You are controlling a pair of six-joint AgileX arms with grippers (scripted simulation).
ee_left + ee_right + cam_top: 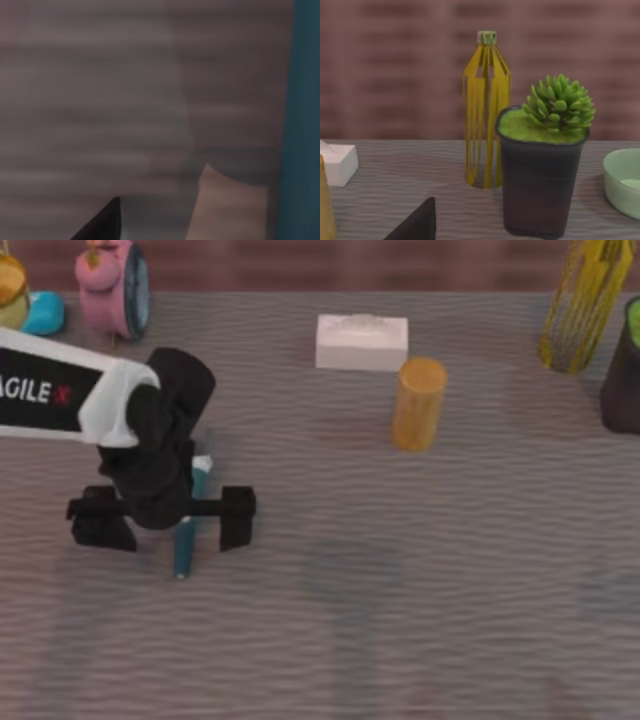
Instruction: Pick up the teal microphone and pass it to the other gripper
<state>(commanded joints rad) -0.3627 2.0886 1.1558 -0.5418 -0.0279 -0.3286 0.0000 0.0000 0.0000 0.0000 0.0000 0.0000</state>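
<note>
Left pincer: we hold it open, straddling the teal microphone.
Handling: we judge it light, stiff, slippery; grip mid-handle.

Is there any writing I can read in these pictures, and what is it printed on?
"AGILE" followed by a small red mark, partly cut off at the picture's edge: on the black section of the left arm.
The pink alarm clock shows no readable numbers.
Nothing else carries text.
</note>
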